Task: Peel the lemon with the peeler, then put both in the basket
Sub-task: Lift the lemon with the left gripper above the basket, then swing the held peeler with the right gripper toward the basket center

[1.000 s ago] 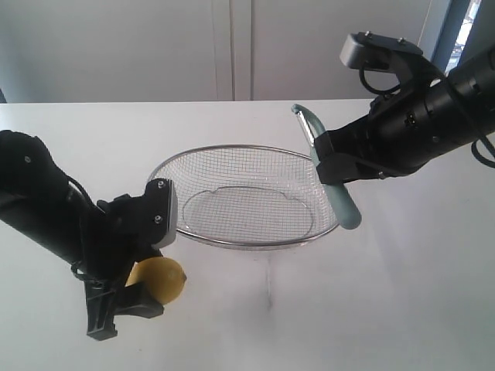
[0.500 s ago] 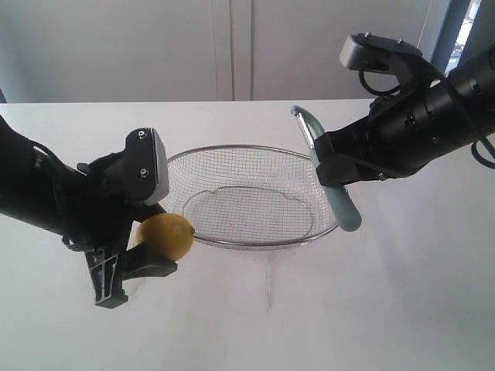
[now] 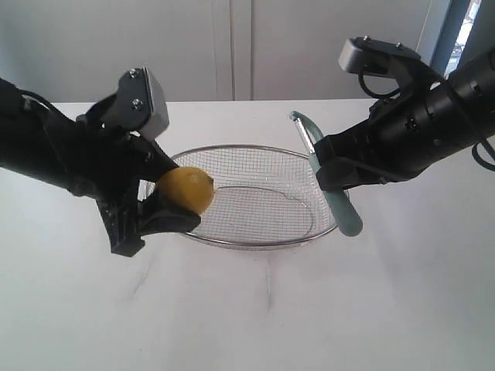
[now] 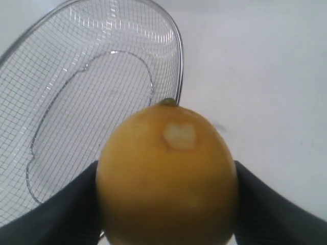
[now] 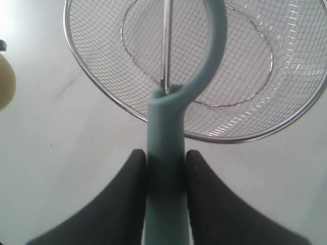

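Left gripper point(image 3: 172, 202) is clamped on the lemon point(image 3: 187, 190), one finger on each side and both hard against the peel. The lemon is up off the table point(image 3: 348, 309), right at the basket's left rim. From the room side it overlaps the basket point(image 3: 255, 148) mesh, but I can't tell if it is actually past the rim or just outside it. In the left wrist view the lemon point(image 4: 167, 178) fills the lower middle of the shot. Its small dark nub points toward the basket rim point(image 4: 180, 56), and there is one small pale bare patch in the peel just below the nub. The rest of the visible skin is plain yellow. Right gripper point(image 3: 329, 171) is closed on the peeler point(image 3: 340, 212), gripping the teal handle about mid-length. It is at the basket's right rim and also raised off the table. The peeler is tilted: the curved head is up and leaning in over the basket's right edge, and the handle tail hangs down outside the basket on that side. The right wrist view confirms this, with both fingers point(image 5: 138, 173) tight on the handle, no gap, and the thin metal blade and looped head lying over the basket mesh. The basket sits flat on the table between the two arms, touching neither the lemon nor the peeler as far as I can see. The lemon and the peeler are well apart, on opposite sides of the basket.
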Motion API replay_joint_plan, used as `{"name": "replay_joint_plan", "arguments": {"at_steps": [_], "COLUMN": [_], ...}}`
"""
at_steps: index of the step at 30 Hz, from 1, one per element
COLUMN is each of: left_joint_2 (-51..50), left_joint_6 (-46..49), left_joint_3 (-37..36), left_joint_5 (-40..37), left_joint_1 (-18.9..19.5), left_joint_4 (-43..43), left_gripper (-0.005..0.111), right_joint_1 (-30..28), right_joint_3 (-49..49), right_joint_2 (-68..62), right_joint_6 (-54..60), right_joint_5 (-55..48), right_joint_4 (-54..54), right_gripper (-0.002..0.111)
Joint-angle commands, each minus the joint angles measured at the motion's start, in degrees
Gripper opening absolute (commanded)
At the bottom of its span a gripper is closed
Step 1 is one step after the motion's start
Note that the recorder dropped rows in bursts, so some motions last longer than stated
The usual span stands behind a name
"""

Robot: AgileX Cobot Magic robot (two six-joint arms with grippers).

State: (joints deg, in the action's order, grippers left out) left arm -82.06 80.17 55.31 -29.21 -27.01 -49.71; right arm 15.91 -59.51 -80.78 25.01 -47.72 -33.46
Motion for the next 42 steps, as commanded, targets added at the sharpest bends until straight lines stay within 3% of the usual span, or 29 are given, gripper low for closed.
{"name": "replay_joint_plan", "arguments": {"at_steps": [1,12,27,42], "left_joint_2": [0.5,-4.6,-5.4,-5.4], "left_joint_6": [8.3,21.4,24.9,25.0], "left_joint_3": [0.9,0.9,0.9,0.9], "left_joint_5": [-6.1,-20.9,-19.5,-22.8], "left_joint_1": [4.3,12.3,13.2,13.2], "left_joint_4": [-14.1,-34.2,-34.6,-35.0], "left_gripper": [0.0,0.0,0.0,0.0], "right_joint_1": [-0.5,-0.5,-0.5,-0.5], "right_joint_3": [-0.4,-0.4,-0.2,1.0], "right_joint_2": [0.1,0.1,0.1,-6.9], "right_joint_6": [0.7,0.3,0.1,-0.8], "right_joint_5": [-0.1,2.7,5.6,6.6], "right_joint_4": [-0.4,-0.4,-0.6,-8.0], "right_gripper": [0.0,0.0,0.0,0.0]}}
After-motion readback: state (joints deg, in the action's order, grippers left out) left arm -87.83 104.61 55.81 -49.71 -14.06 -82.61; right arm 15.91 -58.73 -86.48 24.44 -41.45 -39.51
